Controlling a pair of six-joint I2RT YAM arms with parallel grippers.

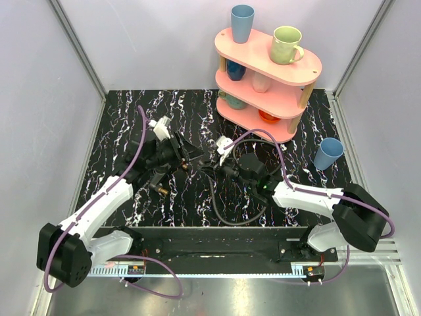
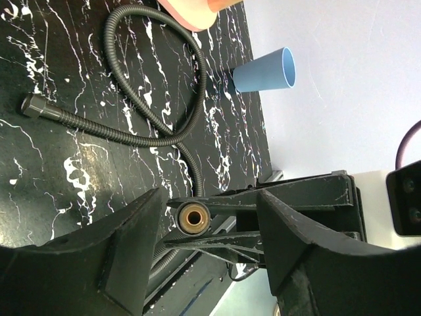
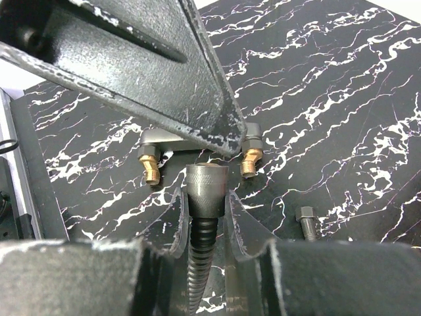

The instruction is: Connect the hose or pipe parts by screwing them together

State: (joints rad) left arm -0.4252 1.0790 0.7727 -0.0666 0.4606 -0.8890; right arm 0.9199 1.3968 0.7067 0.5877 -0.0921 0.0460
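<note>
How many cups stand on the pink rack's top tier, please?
2: a blue plastic tumbler at its left end, a pale green handled mug right of it.

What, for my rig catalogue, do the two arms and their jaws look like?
The left arm and the right arm have white link shells between bulky black joint housings. A purple cable runs along each. The jaws are flat black tapering plates, paint scuffed to bare metal at the edges. No sleeves or readable markings show.
</note>
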